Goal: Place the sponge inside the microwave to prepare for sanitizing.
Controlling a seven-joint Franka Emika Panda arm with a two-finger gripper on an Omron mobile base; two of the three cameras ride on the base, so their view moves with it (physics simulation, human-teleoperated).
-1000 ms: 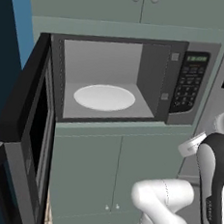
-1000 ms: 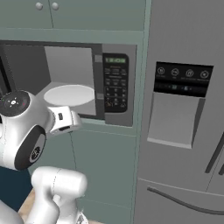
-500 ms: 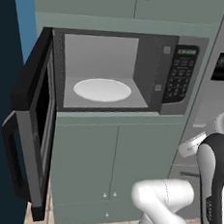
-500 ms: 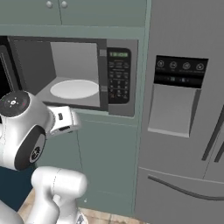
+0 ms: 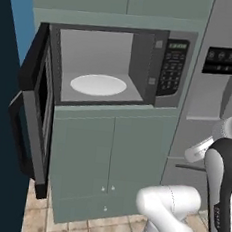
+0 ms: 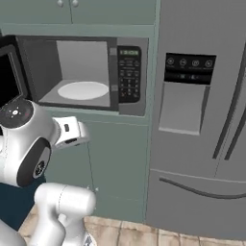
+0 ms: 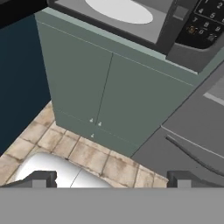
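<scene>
- The large black-fronted microwave point(image 5: 112, 67) sits in a niche of pale green cabinets, and its grey-trimmed dark window door point(image 5: 35, 110) is swung wide open to the left side.
- Inside the pale grey cavity, the round white turntable plate point(image 5: 98, 84) lies flat on the floor of the cavity, and nothing rests on it.
- The side keypad with a green display point(image 5: 173, 68) is on the right part of the microwave front.
- Under the microwave there is a pale green double-door lower cabinet point(image 5: 111, 163) with small round knobs; both doors are closed.
- Above the microwave, the lower edge of a pale green upper cabinet point(image 6: 72, 9) with two knobs can be seen.
- To the right of the microwave stands a big grey refrigerator point(image 6: 202, 120) with a dark control panel and a recessed dispenser.
- The floor point(image 7: 87, 153) is made of beige stone-looking tiles.
- The pincer point(image 7: 113, 178) is at about the microwave's height, well back from the lower cabinet, and it looks down and forward to the floor and cabinet doors. Its two dark fingertips point(image 7: 41, 178) stand far apart, fully spread, and there is nothing between them.
- The small yellow sponge with the dark top: I cannot tell where it is. It is not on the plate and not in the pincer.
</scene>
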